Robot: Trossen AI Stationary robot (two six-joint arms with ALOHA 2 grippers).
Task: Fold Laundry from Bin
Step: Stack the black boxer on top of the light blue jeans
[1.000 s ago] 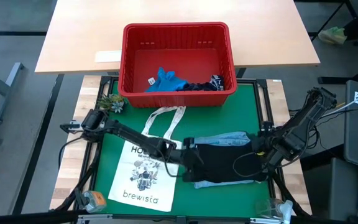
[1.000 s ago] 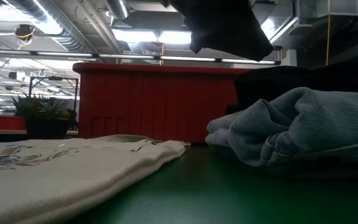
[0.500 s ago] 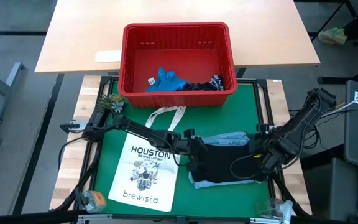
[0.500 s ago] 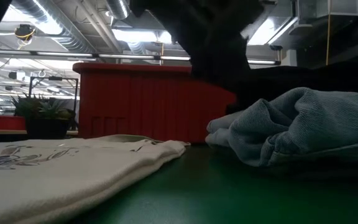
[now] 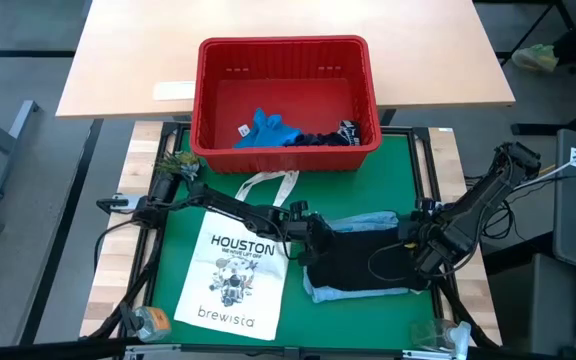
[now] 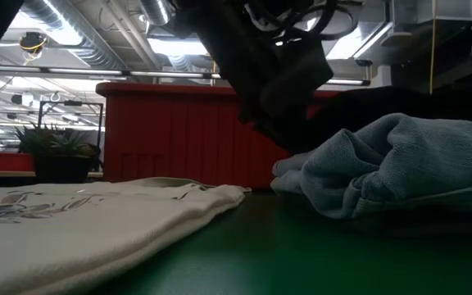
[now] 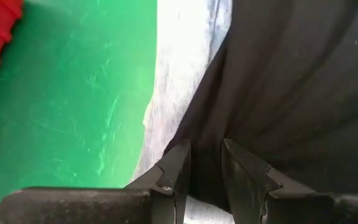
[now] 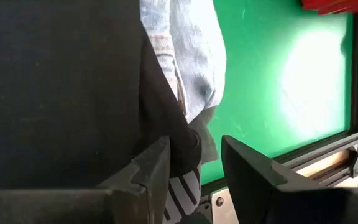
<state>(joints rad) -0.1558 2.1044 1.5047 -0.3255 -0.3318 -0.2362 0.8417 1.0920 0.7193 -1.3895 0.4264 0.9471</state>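
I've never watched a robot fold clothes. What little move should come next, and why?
Probably lower and close: the left gripper and right gripper are each part open over a side of the dark garment, which already lies over the denim shirt on the mat.

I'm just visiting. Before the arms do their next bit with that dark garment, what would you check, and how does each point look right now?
1. Left gripper on the dark garment: ok, its fingers straddle a dark fold.
2. Right gripper gripping the opposite edge: not yet, its fingers are part open.
3. Dark garment lying over the light blue denim shirt: ok.
4. Tote bag clear of the garment: ok, flat beside it.
5. Bin emptied: not ok, a bright blue garment remains inside.
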